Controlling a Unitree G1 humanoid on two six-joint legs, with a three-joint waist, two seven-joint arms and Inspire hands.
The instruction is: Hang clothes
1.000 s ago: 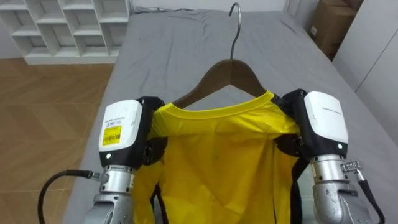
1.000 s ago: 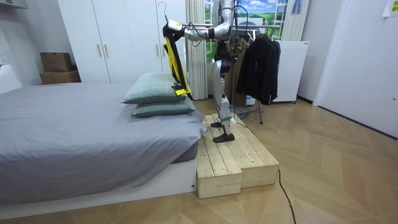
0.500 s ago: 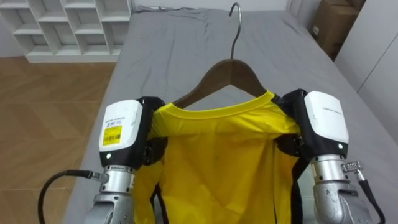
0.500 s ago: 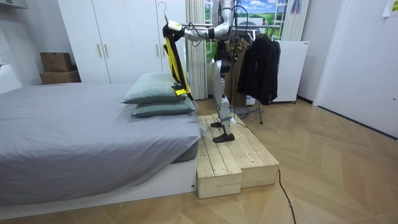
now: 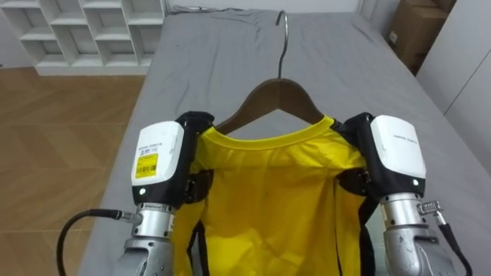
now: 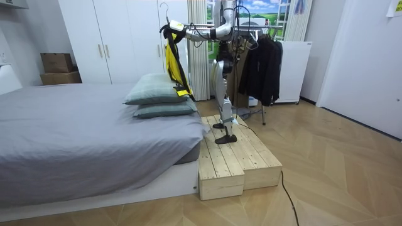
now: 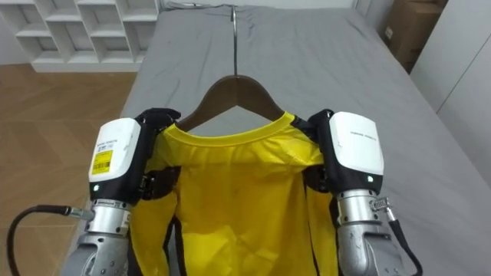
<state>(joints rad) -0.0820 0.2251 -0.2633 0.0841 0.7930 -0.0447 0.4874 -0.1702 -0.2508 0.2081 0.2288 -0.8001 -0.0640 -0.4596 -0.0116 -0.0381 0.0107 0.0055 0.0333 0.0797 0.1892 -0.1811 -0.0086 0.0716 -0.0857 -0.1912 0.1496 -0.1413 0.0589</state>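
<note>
**Bright, even room light with soft shadows**

Both eye views are evenly lit. The grey bed [image 5: 337,69] shows only faint shading along its folds. The white backs of the left hand [image 5: 159,161] and the right hand [image 5: 395,153] are bright, close to glare. The yellow shirt [image 5: 268,199] has soft shading in the creases below its collar. In the room view, a printed landscape shows between the curtains [image 6: 264,12], upper centre. A soft shadow lies under the bed's edge, lower left.
</note>
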